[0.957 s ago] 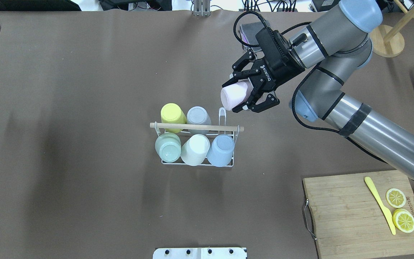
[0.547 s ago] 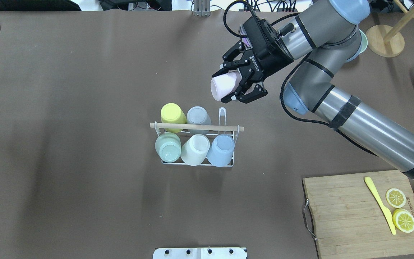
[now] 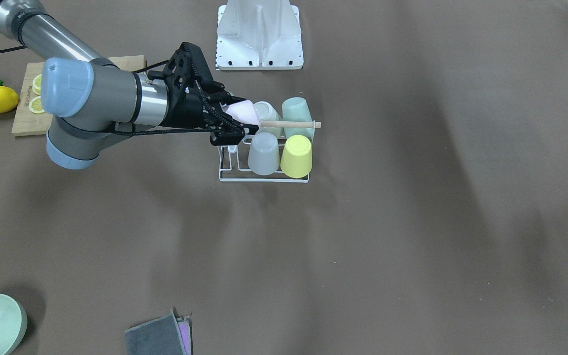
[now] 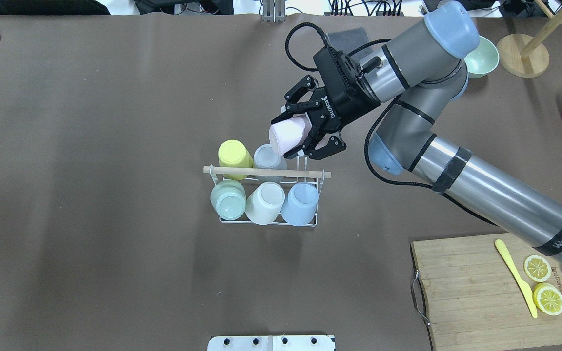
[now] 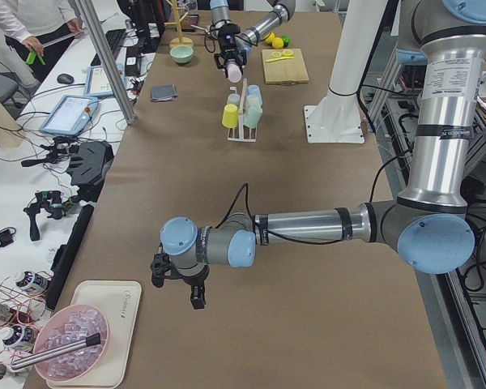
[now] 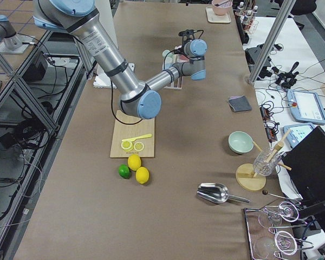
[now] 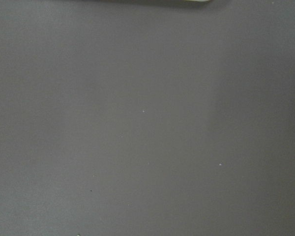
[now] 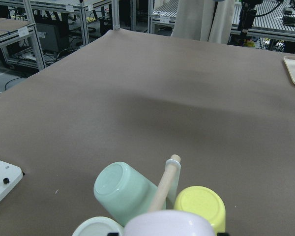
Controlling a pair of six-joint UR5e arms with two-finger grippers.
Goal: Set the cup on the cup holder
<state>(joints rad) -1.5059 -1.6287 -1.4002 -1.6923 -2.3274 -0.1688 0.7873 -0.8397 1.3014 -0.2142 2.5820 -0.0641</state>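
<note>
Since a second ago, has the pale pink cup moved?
Yes. The pale pink cup shifted left in the overhead view, toward the white wire cup holder.

I've got one bare peg (image 3: 231, 149) at the cup holder (image 4: 267, 223) corner, boxed in by the grey cup (image 4: 264, 157) beside it, the blue cup (image 4: 299, 204) across the row and the wooden rod handle (image 4: 266, 172) overhead between them. The right end effector (image 4: 287, 138), clamped on the pink cup (image 4: 280, 139), hangs above that corner. The tabletop (image 4: 115, 195) left of the holder gives wide room to pass.
</note>
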